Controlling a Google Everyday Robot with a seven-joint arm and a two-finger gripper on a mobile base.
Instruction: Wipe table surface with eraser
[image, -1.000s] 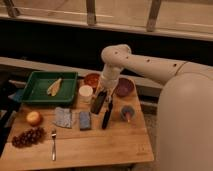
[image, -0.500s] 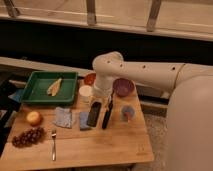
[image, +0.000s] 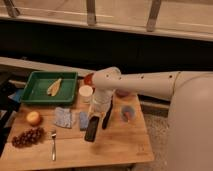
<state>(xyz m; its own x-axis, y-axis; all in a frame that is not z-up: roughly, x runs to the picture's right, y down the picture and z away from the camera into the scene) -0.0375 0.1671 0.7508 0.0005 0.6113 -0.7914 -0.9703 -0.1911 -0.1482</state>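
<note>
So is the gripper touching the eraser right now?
Cannot tell. In the camera view the gripper sits at the far end of the eraser, but the wrist hides any contact.

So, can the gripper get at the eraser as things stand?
Probably yes: the gripper, jaws shut, is right over the far end of the eraser with nothing between. The blue pad and slim black tool flank it closely.

One raised camera looks steeply down over the table surface (image: 107, 146), end effector (image: 97, 113) near mid-frame.
</note>
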